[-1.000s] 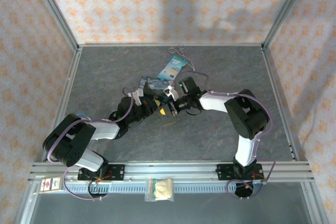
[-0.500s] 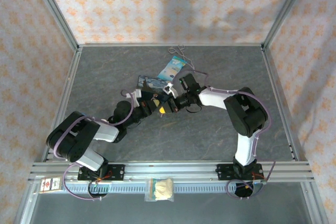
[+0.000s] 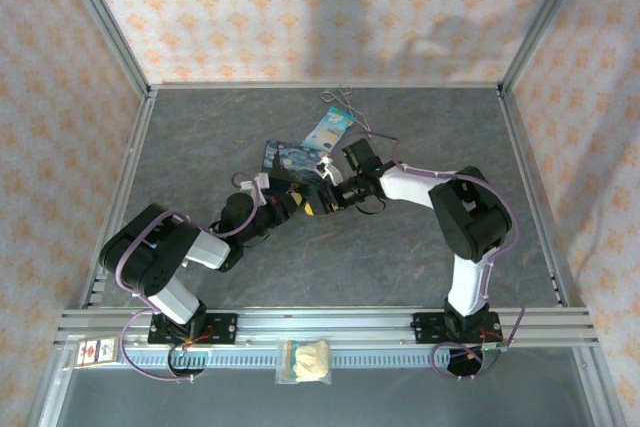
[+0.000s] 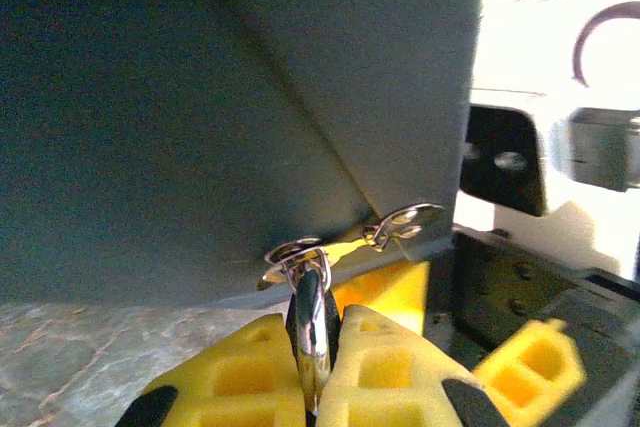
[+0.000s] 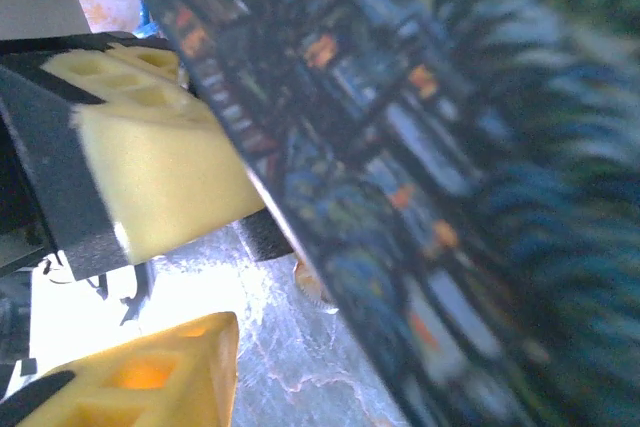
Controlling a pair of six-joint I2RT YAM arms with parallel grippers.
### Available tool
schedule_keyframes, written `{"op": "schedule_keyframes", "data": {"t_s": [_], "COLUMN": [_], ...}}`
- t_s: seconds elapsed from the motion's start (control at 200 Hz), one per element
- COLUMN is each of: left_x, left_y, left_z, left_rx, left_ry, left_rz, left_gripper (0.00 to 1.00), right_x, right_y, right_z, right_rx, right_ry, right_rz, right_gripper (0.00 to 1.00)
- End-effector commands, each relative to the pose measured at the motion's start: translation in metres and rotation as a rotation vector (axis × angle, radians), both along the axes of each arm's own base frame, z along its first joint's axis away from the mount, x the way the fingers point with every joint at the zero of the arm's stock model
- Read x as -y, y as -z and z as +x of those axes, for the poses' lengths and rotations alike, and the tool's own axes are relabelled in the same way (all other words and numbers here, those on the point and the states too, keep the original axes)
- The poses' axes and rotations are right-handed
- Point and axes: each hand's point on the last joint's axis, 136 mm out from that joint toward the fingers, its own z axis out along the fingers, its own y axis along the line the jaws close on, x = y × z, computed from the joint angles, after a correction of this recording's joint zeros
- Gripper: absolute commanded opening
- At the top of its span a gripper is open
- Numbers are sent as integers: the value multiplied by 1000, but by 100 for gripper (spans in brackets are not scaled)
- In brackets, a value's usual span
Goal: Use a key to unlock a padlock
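Observation:
In the left wrist view my left gripper [image 4: 314,352] is shut on the padlock [image 4: 309,299], a narrow dark body seen edge-on with a silvery face. Its thin shackle [image 4: 297,253] loops at the lower edge of the starry-night tin [image 4: 200,97], beside a small silvery hasp [image 4: 405,217]. From above, both grippers meet just in front of the tin [image 3: 290,157]: the left gripper [image 3: 293,200] and the right gripper [image 3: 325,190]. My right gripper [image 5: 190,287] stands open beside the tin's painted side [image 5: 450,147]. A small pale toothed tip, maybe the key [image 5: 315,292], pokes out under the tin's edge.
A light-blue card tag [image 3: 331,129] with string lies behind the tin. A small pale packet [image 3: 305,359] rests on the front rail. Metal frame posts and patterned walls bound the grey table [image 3: 400,267]; its right and far-left parts are open floor.
The left arm's base links have swung slightly right. The right gripper has crept slightly left. Both grippers stay at the tin's front edge.

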Motion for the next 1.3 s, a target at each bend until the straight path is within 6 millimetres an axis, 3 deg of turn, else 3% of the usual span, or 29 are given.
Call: {"op": "schedule_keyframes", "data": {"t_s": [0.0, 0.385, 0.47, 0.566, 0.806, 0.961, 1.106, 1.291], "left_x": [7, -6, -7, -9, -32, -63, -94, -127], "left_y": [5, 38, 43, 42, 30, 19, 4, -14], "left_z": [-6, 1, 0, -1, -4, -5, -1, 9], "left_rx": [-62, -162, -180, -185, -182, -183, -173, -144], "left_ry": [20, -96, -104, -116, -196, -289, -384, -489], "left_rz": [15, 136, 130, 124, 138, 145, 153, 123], "left_gripper": [0, 0, 14, 44, 66, 73, 76, 78], "right_x": [6, 34, 34, 34, 30, 14, -12, -40], "right_y": [-30, -57, -58, -58, -69, -73, -70, -55], "right_z": [29, 42, 42, 42, 41, 27, -3, -30], "right_rx": [160, 363, 408, 452, 506, 532, 546, 527], "right_ry": [100, 294, 320, 341, 374, 335, 265, 252], "right_rz": [1, -133, -168, -204, -197, -203, -212, -267], "right_gripper": [50, 53, 53, 53, 54, 53, 52, 50]}}
